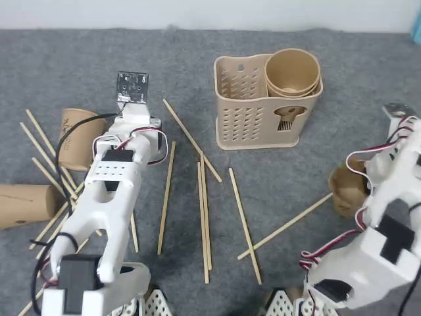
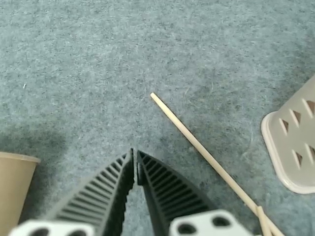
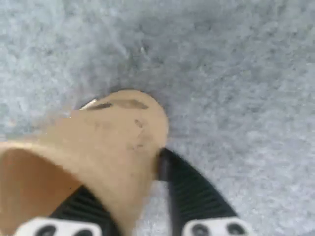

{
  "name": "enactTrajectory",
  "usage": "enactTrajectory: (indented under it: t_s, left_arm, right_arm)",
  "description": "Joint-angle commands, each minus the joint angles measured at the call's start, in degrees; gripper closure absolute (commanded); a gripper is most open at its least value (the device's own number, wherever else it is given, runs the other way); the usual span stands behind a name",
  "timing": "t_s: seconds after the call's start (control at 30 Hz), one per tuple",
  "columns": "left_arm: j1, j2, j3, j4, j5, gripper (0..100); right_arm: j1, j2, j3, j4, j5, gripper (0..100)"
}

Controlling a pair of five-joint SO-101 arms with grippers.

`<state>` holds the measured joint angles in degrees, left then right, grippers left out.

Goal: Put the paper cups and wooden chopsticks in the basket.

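Right end effector [image 3: 133, 162] is pinching a paper cup [image 3: 98, 147] by its wall. Cup is on its side, mouth twd the wrist cam. One finger [image 3: 192, 196] is pressed vs the cup's outside; the other sits inside the cup, tip hidden. High view puts that cup [image 1: 346, 187] near the counter's right edge; can't tell if it's lifted.

Left end effector [image 2: 135, 157] has its fingers pressed together w/ nothing btwn them. Tips are over bare grey counter [image 2: 98, 59], near but apart from the end of one chopstick [image 2: 197, 142].

Basket [image 1: 263, 105] stands upright twd the far edge, right of ctr, w/ stacked cups [image 1: 293, 72] in its right compartment. Two lying cups [image 1: 79, 138] [image 1: 26, 205] are by the left edge. Loose chopsticks [image 1: 204, 217] are mid-counter in front of the basket, w/ more by the left edge.
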<state>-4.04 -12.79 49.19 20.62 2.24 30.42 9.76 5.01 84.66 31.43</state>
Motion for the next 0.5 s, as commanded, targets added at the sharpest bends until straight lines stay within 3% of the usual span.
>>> enactTrajectory:
  t_s: [0.0, 0.23, 0.47]
  left_arm:
    - [0.44, -0.35, -0.22, -1.32, -0.44, 99]
    - [0.53, -0.35, -0.22, -1.32, -0.44, 99]
    - [0.53, -0.35, -0.22, -1.32, -0.44, 99]
  right_arm:
    - [-0.48, -0.66, -7.65, 3.91, -0.62, 99.3]
    - [-0.92, -0.57, -31.82, 17.01, -6.68, 99.1]
    - [-3.65, -0.66, -57.93, 18.07, -16.7, 99.1]
